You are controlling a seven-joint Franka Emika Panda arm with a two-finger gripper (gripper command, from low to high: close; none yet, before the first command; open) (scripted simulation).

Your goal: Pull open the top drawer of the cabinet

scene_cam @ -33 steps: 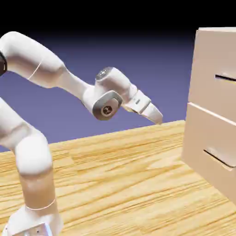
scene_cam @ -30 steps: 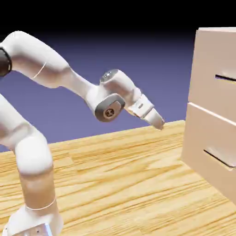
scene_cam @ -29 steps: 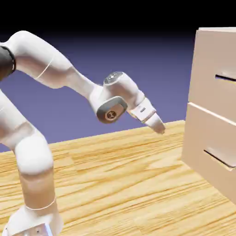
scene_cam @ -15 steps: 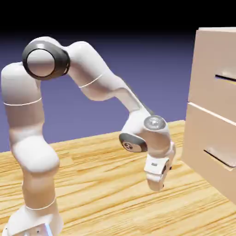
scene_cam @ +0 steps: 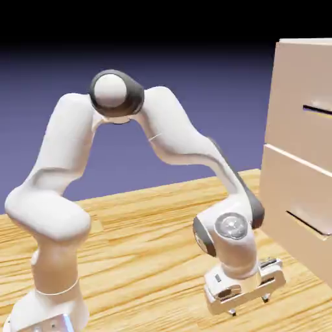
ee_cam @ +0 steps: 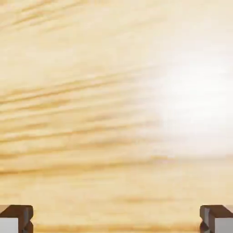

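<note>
- White robot arm [scene_cam: 175, 126] arches over a pale, wood-grained table [scene_cam: 142, 259], its hand bent down low in front of a beige cabinet [scene_cam: 311, 41].
- The gripper [scene_cam: 249, 305] is open and empty: in the hand view its two fingertips stand wide apart, with only wood grain and a bright glare beyond them.
- The top drawer [scene_cam: 292, 84] is the upper front at the exterior view's right, well above the gripper, and looks shut. Its dark slot handle [scene_cam: 318, 109] runs into the picture's edge.
- The lower drawer front [scene_cam: 288, 188] has a matching handle [scene_cam: 308, 222] and sits nearer the gripper's height, so a rise that stops short could lead to the wrong drawer.
- The fingers point toward the table; lowering the hand any further would risk knocking them against the wood.
- Lifting close to the cabinet could scrape the hand or wrist along the fronts, so backing away first seems safer.
- If the hand does not tilt up to face the drawer, the fingers may slide off the thin handle instead of catching it.
</note>
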